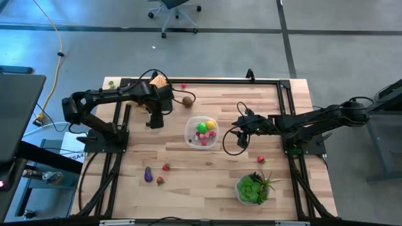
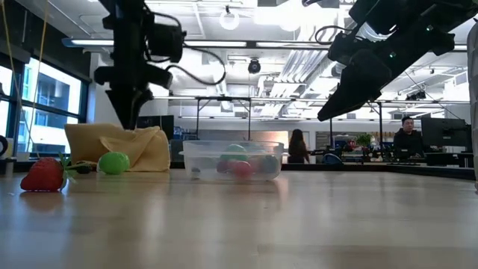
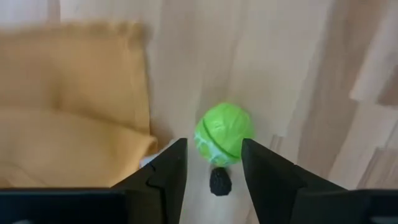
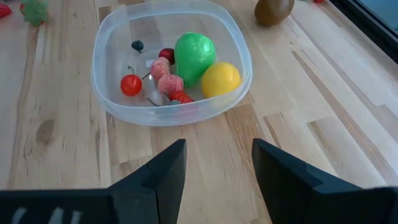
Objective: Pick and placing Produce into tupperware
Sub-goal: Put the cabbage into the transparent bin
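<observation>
- Two dark arms over a wooden worktop (image 1: 207, 169) in the high view: left gripper (image 1: 155, 122) pointing down near the orange-tan cloth (image 1: 158, 80), right gripper (image 1: 242, 123) just beside the tupperware (image 1: 201, 132). Container at the worktop's middle, holding green, yellow and red produce. Loose around it: a brown kiwi (image 1: 187, 102) near the cloth, a purple eggplant (image 1: 148, 175) and two strawberries (image 1: 166, 167) toward the front, one strawberry (image 1: 261, 159) near a leafy plant (image 1: 252, 188).
- Seen level from the low view: clear tupperware (image 2: 232, 158) on the worktop with coloured pieces inside; cloth (image 2: 119, 148) behind a green lime (image 2: 113, 163); a strawberry (image 2: 43, 175) nearest the camera. Left arm hanging above the lime, right arm raised clear of the worktop. People in the room beyond.
- Past the left wrist: fingers (image 3: 165, 171) spread apart, nothing between them, lime (image 3: 224, 133) resting on the worktop just ahead of the gap, cloth (image 3: 68, 99) beside it.
- Past the right wrist: fingers (image 4: 165, 171) spread apart and empty, tupperware (image 4: 171, 60) ahead, holding a green piece (image 4: 194, 55), a yellow lemon (image 4: 221, 78), a cherry (image 4: 130, 84) and pink-red berries; kiwi (image 4: 273, 10) beyond the rim.
</observation>
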### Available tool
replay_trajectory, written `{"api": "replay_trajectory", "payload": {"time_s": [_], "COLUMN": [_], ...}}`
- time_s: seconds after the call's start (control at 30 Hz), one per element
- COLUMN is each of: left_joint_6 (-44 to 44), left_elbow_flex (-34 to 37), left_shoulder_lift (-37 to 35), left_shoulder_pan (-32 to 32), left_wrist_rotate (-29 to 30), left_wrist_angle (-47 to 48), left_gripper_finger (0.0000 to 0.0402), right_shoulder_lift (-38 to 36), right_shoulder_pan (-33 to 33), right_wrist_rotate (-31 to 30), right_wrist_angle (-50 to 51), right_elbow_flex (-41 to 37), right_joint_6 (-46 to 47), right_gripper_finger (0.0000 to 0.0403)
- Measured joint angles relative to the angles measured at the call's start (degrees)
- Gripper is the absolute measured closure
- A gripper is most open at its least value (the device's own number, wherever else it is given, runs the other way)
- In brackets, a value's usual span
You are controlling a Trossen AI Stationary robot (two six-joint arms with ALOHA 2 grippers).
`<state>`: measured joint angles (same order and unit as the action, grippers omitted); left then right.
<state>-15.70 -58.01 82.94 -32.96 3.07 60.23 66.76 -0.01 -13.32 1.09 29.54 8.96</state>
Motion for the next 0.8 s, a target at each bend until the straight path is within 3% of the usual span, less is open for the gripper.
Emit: {"api": "replay_trajectory", "payload": {"time_s": [0.27,0.8], "left_joint_6": [8.57,19.12], "left_elbow_flex": [2.50,2.50], "left_shoulder_lift": [0.02,0.04], "left_shoulder_pan": [-4.17,-4.17], "left_wrist_rotate": [-2.18,-2.03], "left_wrist_angle": [0.17,-0.40], "left_gripper_finger": [0.0234,0.0219], "right_shoulder_lift": [0.00,0.00], "right_shoulder_pan": [0.00,0.00], "right_wrist_rotate": [0.00,0.00], "right_wrist_angle": [0.01,0.00], "right_elbow_flex": [0.00,0.00], "right_joint_6": [0.01,-0.01], "right_gripper_finger": [0.0227,0.0227]}}
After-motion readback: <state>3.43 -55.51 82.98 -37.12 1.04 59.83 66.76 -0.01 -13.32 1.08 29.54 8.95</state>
